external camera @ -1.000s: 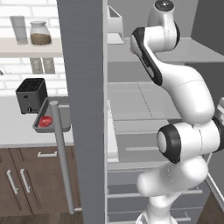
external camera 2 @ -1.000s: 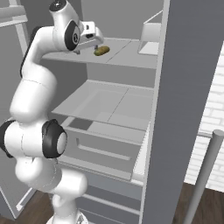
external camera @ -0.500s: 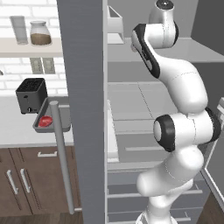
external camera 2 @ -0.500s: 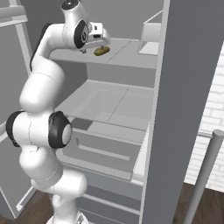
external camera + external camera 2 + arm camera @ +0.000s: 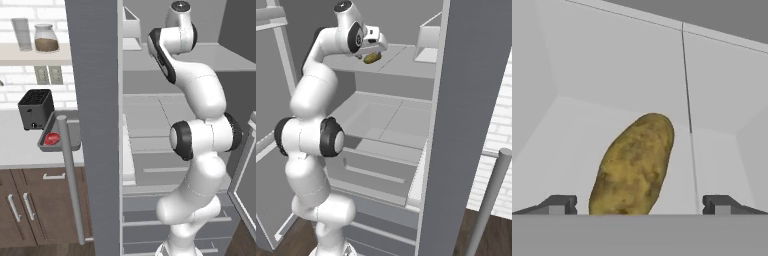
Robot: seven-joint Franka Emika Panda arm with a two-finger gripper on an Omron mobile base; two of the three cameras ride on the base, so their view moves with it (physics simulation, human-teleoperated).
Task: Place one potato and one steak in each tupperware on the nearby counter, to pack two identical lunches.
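A brown potato (image 5: 633, 167) lies on the fridge's top shelf (image 5: 401, 59). My gripper (image 5: 639, 205) is open, with one fingertip on each side of the potato's near end and a gap left on both sides. From the right base view the gripper (image 5: 374, 49) hovers just over the potato (image 5: 372, 58). A dark grey tupperware (image 5: 47, 147) sits on the counter (image 5: 17, 150) left of the fridge, and a red steak (image 5: 51, 138) lies inside it.
The open fridge door (image 5: 95, 125) with its long grey handle (image 5: 70, 180) stands between the counter and the fridge interior. A black toaster (image 5: 36, 107) stands left of the tupperware. A door bin (image 5: 428, 42) hangs at shelf height. Lower shelves and drawers sit below.
The arm has reached farther into the top shelf, bringing the gripper up to and around the potato. The jaws stayed open.
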